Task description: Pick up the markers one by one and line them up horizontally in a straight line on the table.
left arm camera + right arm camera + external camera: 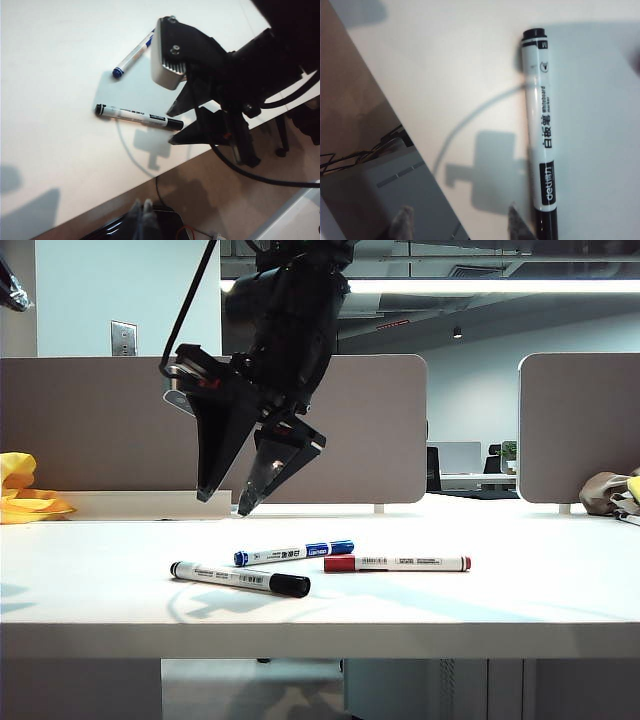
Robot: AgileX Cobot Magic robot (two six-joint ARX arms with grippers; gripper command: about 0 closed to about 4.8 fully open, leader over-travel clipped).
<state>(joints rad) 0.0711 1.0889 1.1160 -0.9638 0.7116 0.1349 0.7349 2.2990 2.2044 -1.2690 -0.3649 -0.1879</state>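
Three markers lie on the white table [100, 590]: the black-capped one [240, 579] nearest the front, the blue one [294, 553] behind it, the red one [397, 563] to their right. My right gripper [225, 498] hangs open above and slightly in front of the black marker, reaching across to the left side, nothing between its fingers. Its wrist view shows the black marker [540, 130] just outside one fingertip of the right gripper [460, 222]. My left gripper [141, 212] is shut and empty, beyond the table's front edge, looking at the black marker [137, 116] and blue marker [132, 56].
Grey divider panels [90, 420] stand along the table's back. A yellow cloth [25, 495] lies at the back left, and a grey-and-yellow bundle [610, 492] at the back right. A dark object [165, 225] sits on the floor below the front edge.
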